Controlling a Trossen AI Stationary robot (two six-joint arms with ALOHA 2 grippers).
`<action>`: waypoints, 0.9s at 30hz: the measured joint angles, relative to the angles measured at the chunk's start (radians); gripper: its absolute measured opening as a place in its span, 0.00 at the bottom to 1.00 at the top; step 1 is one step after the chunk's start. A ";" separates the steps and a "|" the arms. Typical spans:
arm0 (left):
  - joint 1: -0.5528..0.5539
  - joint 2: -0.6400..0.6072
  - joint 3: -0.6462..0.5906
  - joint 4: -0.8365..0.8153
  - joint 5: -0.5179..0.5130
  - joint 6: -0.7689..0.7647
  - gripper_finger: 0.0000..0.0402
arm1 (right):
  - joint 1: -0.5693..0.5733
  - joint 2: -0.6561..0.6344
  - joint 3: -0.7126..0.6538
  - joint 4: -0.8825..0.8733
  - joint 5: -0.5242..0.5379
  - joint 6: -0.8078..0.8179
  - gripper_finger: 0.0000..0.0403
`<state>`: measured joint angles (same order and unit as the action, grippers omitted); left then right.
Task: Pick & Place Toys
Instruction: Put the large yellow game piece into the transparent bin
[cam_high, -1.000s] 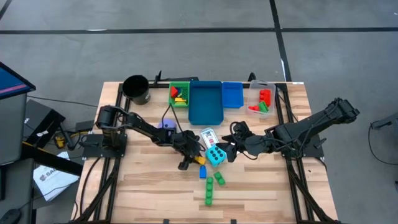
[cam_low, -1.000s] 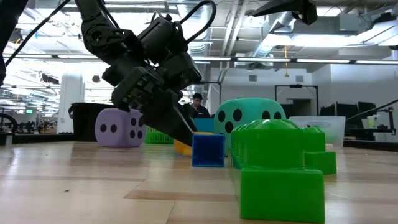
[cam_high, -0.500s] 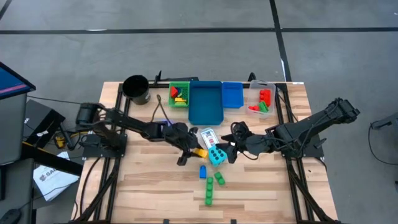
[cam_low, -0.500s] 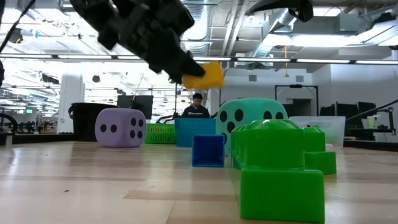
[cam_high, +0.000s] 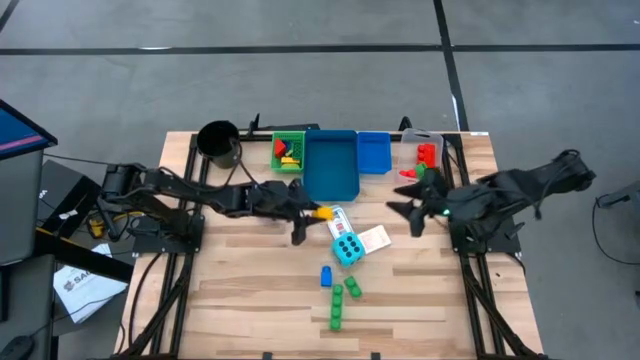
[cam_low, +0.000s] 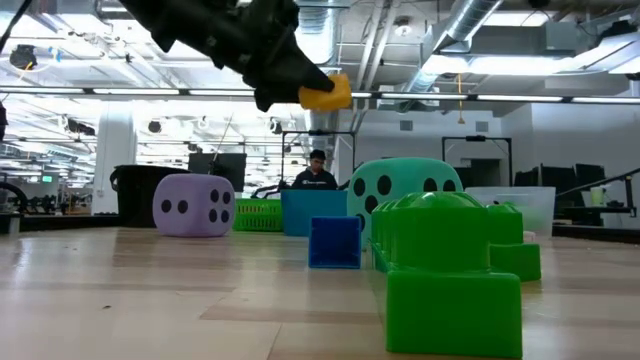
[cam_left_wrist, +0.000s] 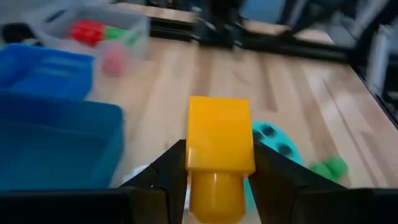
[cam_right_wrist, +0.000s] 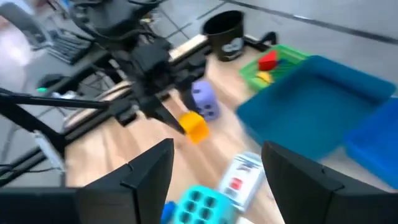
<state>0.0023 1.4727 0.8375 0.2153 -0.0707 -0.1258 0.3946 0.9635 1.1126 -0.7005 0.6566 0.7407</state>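
One yellow brick (cam_high: 322, 212) sits clamped in my left gripper (cam_high: 312, 212), jaws closed on its sides, lifted clear of the bench (cam_high: 250, 290) just off the front edge of the big blue bin (cam_high: 330, 165). Below that bin's front edge lie the cards (cam_high: 336, 219) and the cyan die (cam_high: 347, 249), with a blue brick (cam_high: 326, 277) and green bricks (cam_high: 340, 300) nearer me. My right gripper (cam_high: 404, 207) hovers right of the bin, jaws parted and holding nothing. I see open bench left of the bricks.
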 joint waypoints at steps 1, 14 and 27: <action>0.007 0.000 0.000 0.013 -0.011 -0.017 0.32 | 0.000 -0.019 0.000 -0.032 0.007 0.000 0.59; 0.150 0.001 0.004 0.161 -0.103 -0.157 0.32 | 0.000 -0.104 -0.001 -0.247 0.025 -0.095 0.59; 0.299 0.002 0.132 0.161 -0.076 -0.168 0.32 | -0.013 -0.119 -0.002 -0.253 0.025 -0.172 0.59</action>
<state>0.3012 1.4746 0.9696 0.3764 -0.1469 -0.2940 0.3818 0.8444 1.1107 -0.9530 0.6815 0.5687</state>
